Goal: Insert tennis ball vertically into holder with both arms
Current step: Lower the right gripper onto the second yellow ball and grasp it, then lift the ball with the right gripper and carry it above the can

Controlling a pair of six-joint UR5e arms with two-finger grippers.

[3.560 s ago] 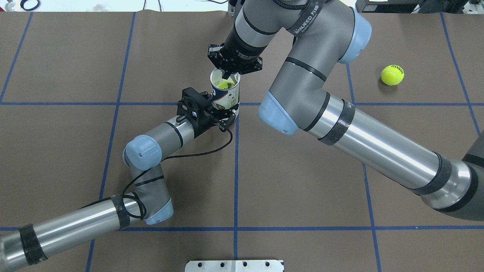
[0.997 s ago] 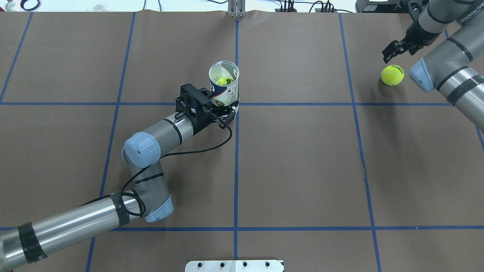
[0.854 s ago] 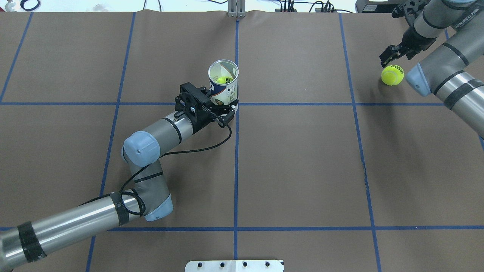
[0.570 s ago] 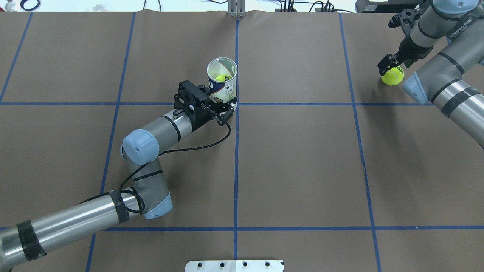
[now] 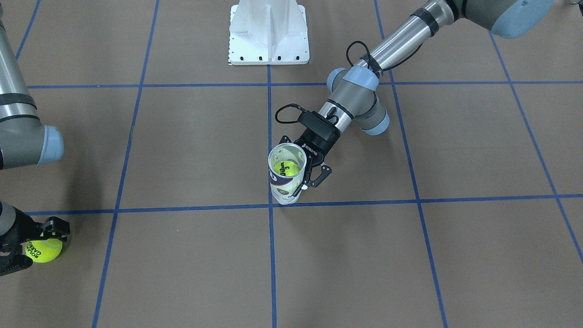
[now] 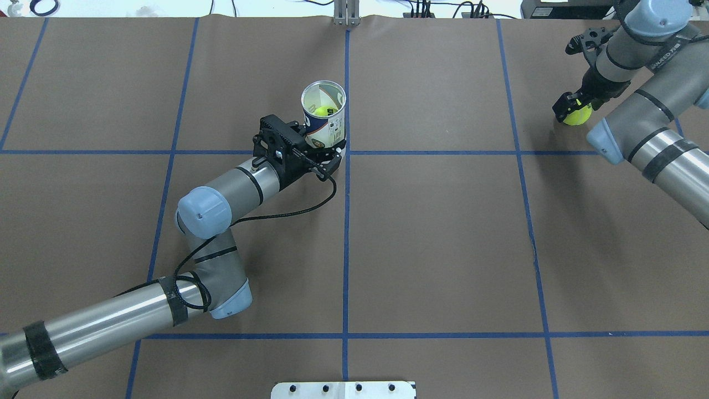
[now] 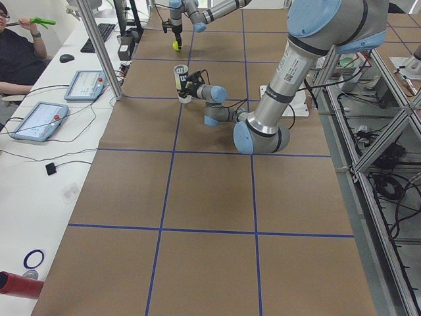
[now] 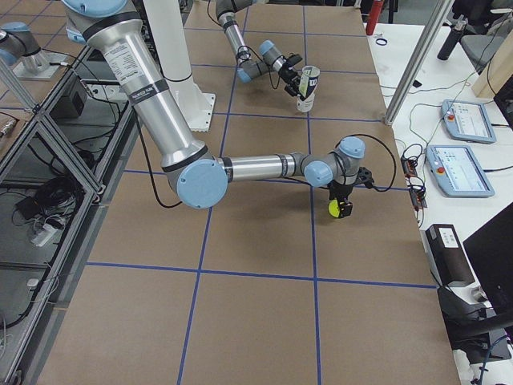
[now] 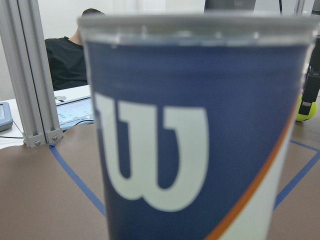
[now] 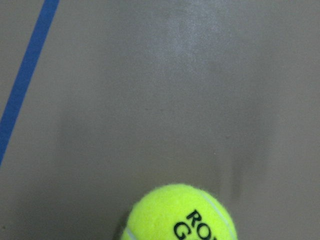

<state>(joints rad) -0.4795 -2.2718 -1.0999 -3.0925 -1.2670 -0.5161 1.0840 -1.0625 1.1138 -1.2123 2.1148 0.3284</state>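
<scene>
The holder (image 6: pixel 324 119) stands near the table's middle, a white can with a navy band, open end up (image 5: pixel 286 182). A tennis ball (image 6: pixel 321 111) lies inside it (image 5: pixel 286 169). My left gripper (image 6: pixel 327 153) is shut on the can's lower part (image 5: pixel 306 169). The can fills the left wrist view (image 9: pixel 200 135). A second tennis ball (image 6: pixel 579 116) lies on the table at the far right (image 5: pixel 43 249). My right gripper (image 6: pixel 573 108) is down over it, open, fingers either side (image 5: pixel 34 246). The ball shows low in the right wrist view (image 10: pixel 180 215).
The white pedestal base (image 6: pixel 343 389) sits at the table's near edge (image 5: pixel 268 32). Blue tape lines (image 6: pixel 345 249) grid the brown table. An aluminium post (image 7: pixel 99 46), tablets (image 7: pixel 39 120) and a seated operator (image 7: pixel 20 56) are on the far side.
My right arm left the can, swung to the far right and came down over the second ball. My left arm has shifted the held can slightly left and away.
</scene>
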